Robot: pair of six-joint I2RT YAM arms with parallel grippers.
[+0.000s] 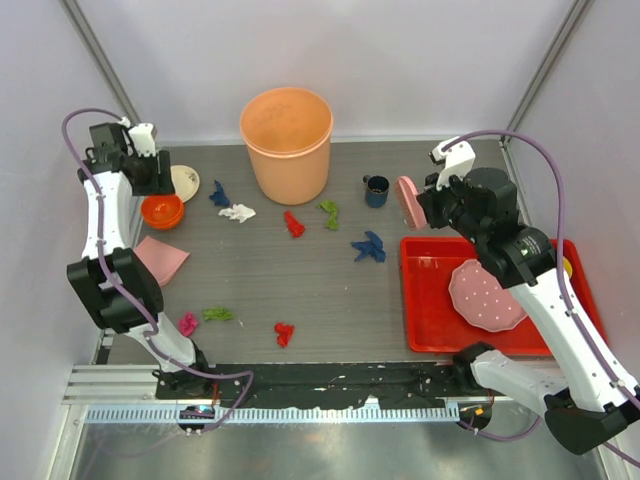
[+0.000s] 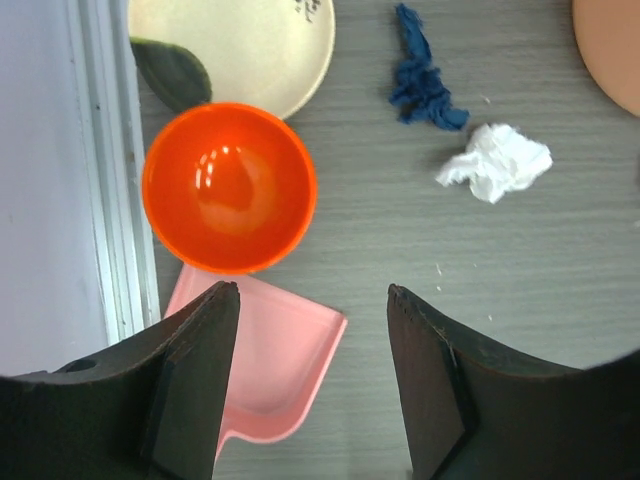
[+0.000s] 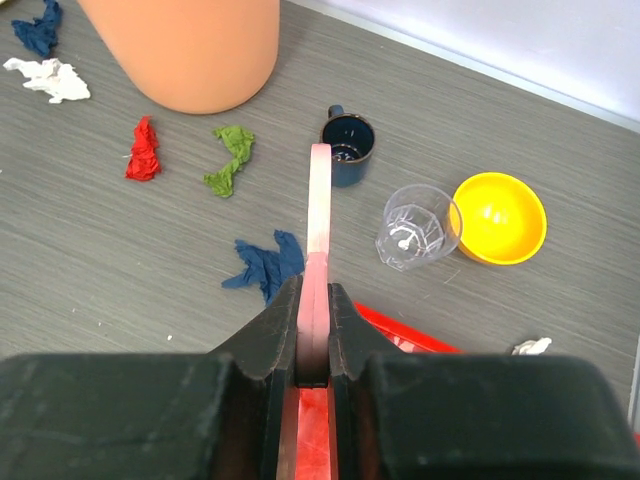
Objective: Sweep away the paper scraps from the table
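Note:
Several paper scraps lie on the dark grey table (image 1: 300,285): blue (image 1: 219,194), white (image 1: 237,212), red (image 1: 293,224), green (image 1: 329,213), blue (image 1: 368,247), magenta (image 1: 188,323), green (image 1: 218,314) and red (image 1: 284,333). My left gripper (image 1: 150,182) is open and empty above the orange bowl (image 2: 230,187); the pink dustpan (image 2: 270,370) lies below its fingers, with a blue scrap (image 2: 422,75) and a white scrap (image 2: 497,162) off to the right. My right gripper (image 3: 315,285) is shut on a flat pink piece (image 3: 320,195), held edge-on above the table near a blue scrap (image 3: 265,265).
A large orange bucket (image 1: 287,140) stands at the back centre. A navy cup (image 1: 377,190), a clear cup (image 3: 415,228) and a yellow bowl (image 3: 500,218) are near the red tray (image 1: 430,320), which holds a pink dotted disc (image 1: 485,295). A cream plate (image 2: 240,45) lies at the back left.

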